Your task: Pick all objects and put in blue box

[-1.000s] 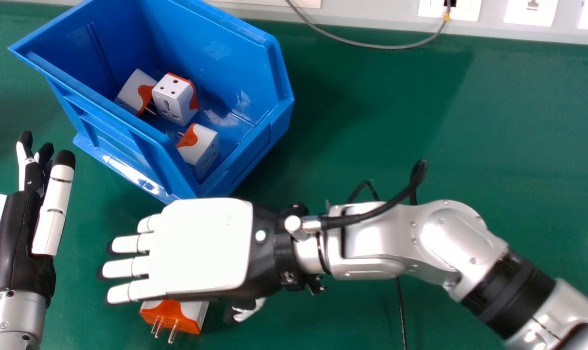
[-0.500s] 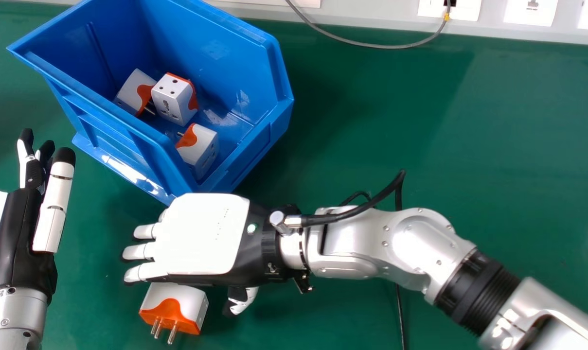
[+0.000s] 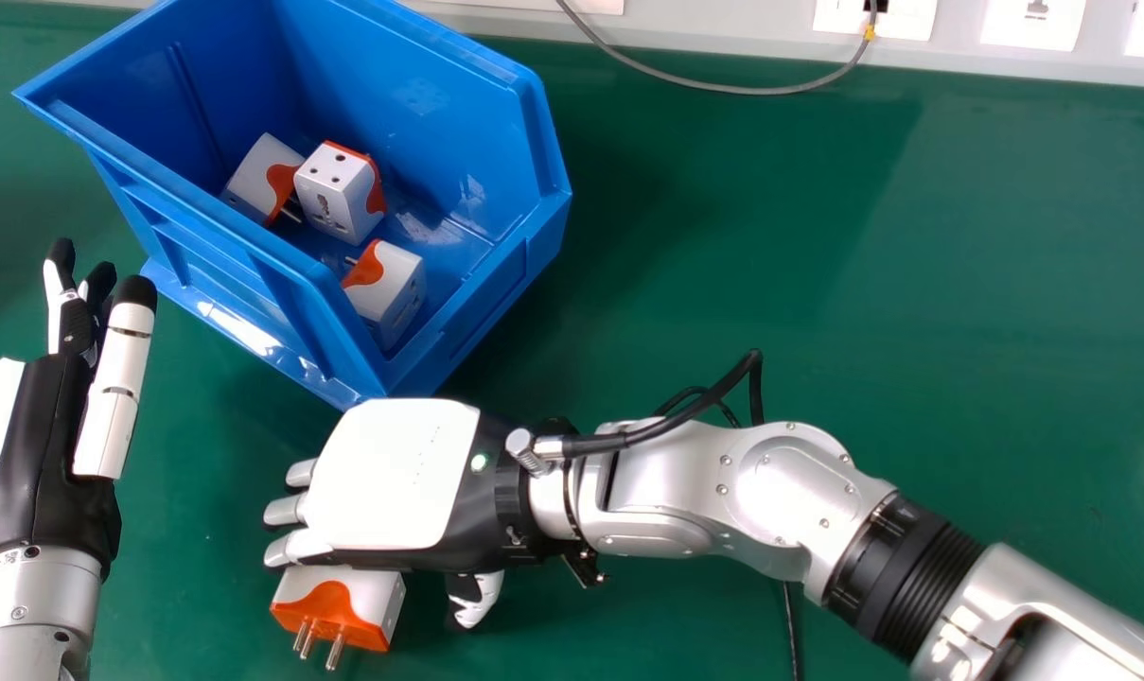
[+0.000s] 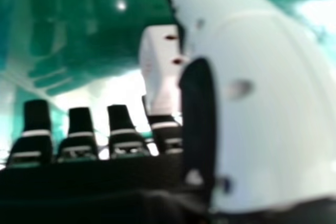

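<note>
Since the last frame, the right hand [image 3: 392, 473] has dipped slightly down the picture, its fingers [image 3: 286, 511] relaxed, holding nothing; the left hand [image 3: 46, 426], at far left, is empty too. For the loose adapter [image 3: 335, 610] at lower left, centre its body between thumb [image 3: 477, 598] and fingers before squeezing, avoiding the prongs [image 3: 335, 651].

The black and white right hand [image 3: 392, 473] now shows shorter fingers from above, their tips drawn in from the left, and more of the white and orange plug adapter [image 3: 330, 605] shows beside it than at first. The silver right forearm [image 3: 770, 487] has shifted left and nearer. The black and white left hand [image 3: 46, 445] has edged forward and slightly right.
</note>
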Robot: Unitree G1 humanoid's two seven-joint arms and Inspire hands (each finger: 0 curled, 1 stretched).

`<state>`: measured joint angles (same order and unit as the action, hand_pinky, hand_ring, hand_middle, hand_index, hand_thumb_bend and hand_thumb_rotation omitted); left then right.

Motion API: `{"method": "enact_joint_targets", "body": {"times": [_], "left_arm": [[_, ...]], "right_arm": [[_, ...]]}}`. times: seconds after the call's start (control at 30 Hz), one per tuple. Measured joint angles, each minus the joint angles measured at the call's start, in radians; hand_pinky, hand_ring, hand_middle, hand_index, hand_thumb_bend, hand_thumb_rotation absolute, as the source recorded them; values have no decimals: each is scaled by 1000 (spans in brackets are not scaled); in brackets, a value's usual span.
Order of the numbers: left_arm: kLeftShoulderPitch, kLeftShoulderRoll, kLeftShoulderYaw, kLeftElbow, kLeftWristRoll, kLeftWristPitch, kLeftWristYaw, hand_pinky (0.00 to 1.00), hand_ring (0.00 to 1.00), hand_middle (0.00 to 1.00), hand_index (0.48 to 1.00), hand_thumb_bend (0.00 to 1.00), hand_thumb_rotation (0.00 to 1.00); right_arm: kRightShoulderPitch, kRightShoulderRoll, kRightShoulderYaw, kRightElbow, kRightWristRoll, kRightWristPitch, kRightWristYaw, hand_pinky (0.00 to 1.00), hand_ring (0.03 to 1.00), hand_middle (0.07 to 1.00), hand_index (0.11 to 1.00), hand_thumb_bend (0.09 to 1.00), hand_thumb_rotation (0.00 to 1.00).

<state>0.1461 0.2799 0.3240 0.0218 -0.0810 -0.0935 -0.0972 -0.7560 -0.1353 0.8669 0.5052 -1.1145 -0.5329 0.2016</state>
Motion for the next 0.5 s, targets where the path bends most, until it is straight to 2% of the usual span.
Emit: {"method": "enact_joint_targets", "body": {"times": [0.13,0.3,0.4,0.5], "left_arm": [[-3,-6,-3,-4,0,7,6,1000,1000,1000,1000,395,927],[-6,-10,-3,-4,0,6,7,1000,1000,1000,1000,400,925],[-7,-18,-5,-6,0,6,7,1000,1000,1000,1000,405,926],[-8,-23,-6,-6,0,6,7,1000,1000,1000,1000,405,927]], "right_arm": [[-19,15,16,15,-1,-1,-8,824,921,930,877,446,147],[-42,25,41,38,-11,0,-25,816,918,925,872,476,124],[-53,28,54,46,-29,1,-32,818,919,922,876,534,94],[-58,38,54,55,-29,6,-41,820,919,922,878,545,90]]}}
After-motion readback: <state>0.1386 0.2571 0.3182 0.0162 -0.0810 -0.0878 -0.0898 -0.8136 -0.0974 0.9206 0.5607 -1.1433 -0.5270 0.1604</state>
